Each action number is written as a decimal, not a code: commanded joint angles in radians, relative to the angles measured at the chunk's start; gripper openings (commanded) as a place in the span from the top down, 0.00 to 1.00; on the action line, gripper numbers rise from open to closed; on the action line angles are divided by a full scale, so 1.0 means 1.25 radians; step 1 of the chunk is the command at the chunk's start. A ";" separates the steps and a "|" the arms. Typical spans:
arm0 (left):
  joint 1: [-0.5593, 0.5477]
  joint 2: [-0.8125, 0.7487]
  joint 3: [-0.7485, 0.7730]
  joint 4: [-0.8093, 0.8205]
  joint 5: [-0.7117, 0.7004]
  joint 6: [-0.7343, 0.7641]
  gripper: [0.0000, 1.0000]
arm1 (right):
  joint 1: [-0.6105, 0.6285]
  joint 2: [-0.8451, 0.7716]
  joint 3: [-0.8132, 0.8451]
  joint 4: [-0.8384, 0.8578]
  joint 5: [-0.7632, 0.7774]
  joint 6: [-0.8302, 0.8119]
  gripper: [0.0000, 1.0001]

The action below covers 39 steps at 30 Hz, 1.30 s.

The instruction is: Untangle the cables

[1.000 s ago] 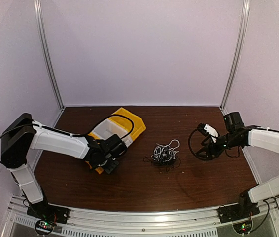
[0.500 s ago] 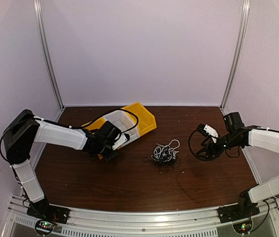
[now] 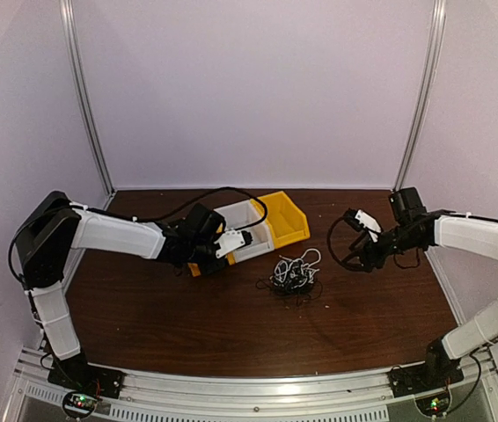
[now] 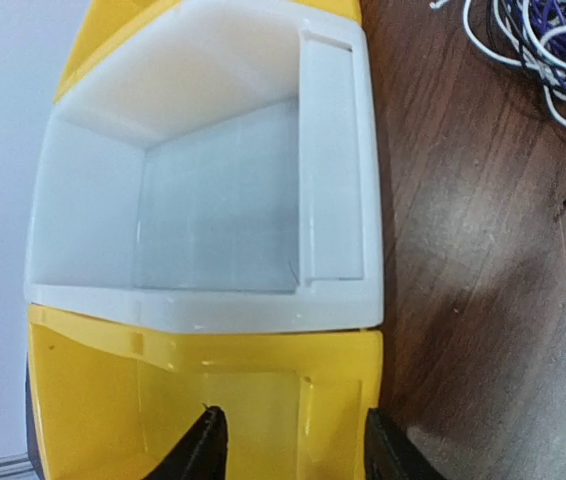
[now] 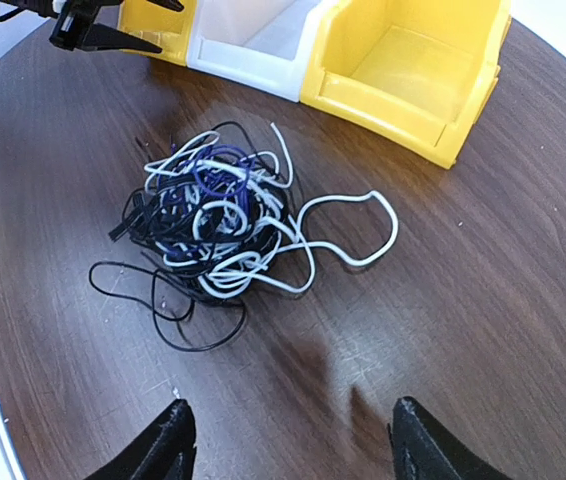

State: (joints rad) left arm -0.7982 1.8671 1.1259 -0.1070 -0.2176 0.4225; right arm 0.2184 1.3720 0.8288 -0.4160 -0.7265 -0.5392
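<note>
The cables point(image 3: 293, 272) lie in a small tangle of white, black and purple cords at the table's middle. It fills the centre of the right wrist view point(image 5: 218, 220) and shows at the top right of the left wrist view point(image 4: 548, 50). My left gripper point(image 3: 203, 262) is open. Its jaws straddle the side wall of a small yellow bin point(image 4: 263, 390), left of the tangle. My right gripper point(image 3: 352, 252) is open and empty, just right of the tangle and above the table. The left gripper also shows in the right wrist view point(image 5: 93, 30).
Three bins stand in a row behind the tangle: the small yellow one, a white one point(image 3: 245, 233) and a larger yellow one point(image 3: 289, 220). The brown table point(image 3: 231, 325) is walled by pale panels at the back and sides.
My left arm has swung right and back, and the row of bins has moved with it toward the table's middle. My right gripper has shifted slightly left toward the tangle.
</note>
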 commanded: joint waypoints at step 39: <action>-0.136 -0.272 -0.199 0.525 0.242 -0.465 0.41 | 0.207 0.232 0.554 -0.379 -0.063 0.018 1.00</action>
State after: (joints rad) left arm -0.9600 1.4761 0.8875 0.2306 -0.0277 -0.1837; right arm 0.3820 1.7817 1.4380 -0.7330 -0.8074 -0.4225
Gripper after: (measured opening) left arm 0.574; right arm 0.013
